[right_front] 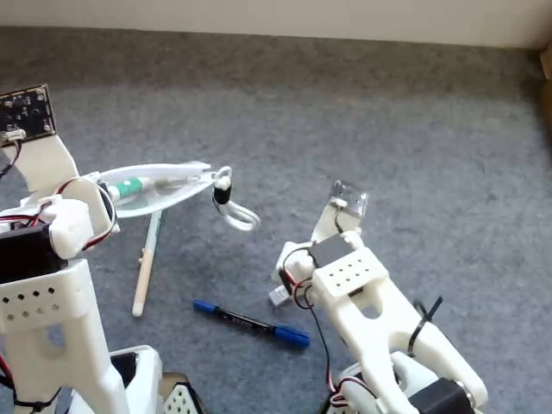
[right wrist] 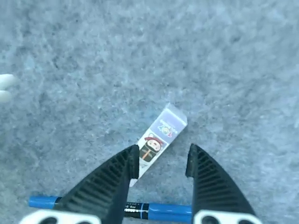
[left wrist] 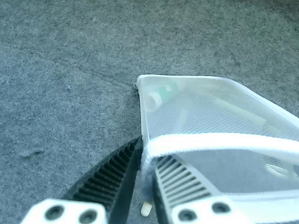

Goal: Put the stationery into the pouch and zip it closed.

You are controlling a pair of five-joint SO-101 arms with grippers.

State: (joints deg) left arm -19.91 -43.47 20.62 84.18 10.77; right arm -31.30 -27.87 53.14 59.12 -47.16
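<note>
My left gripper [left wrist: 145,145] is shut on one end of the white mesh pouch [left wrist: 210,112], which hangs well above the carpet [right_front: 164,188]. A green-capped item [right_front: 129,187] lies inside it. A coiled white cable lies on the carpet by the pouch's far end. Below the pouch on the carpet lies a light blue and peach pen. A blue pen [right_front: 250,323] is near the front, with a small sleeved eraser [right_front: 279,296] just beyond it. My right gripper [right wrist: 161,154] hovers open over the eraser [right wrist: 159,136], with the pen [right wrist: 154,210] under its fingers.
Grey carpet [right_front: 414,129] covers the whole work area, wide and bare at the back and right. The left arm's base [right_front: 52,328] stands at the front left and the right arm [right_front: 354,280] rises from the front right.
</note>
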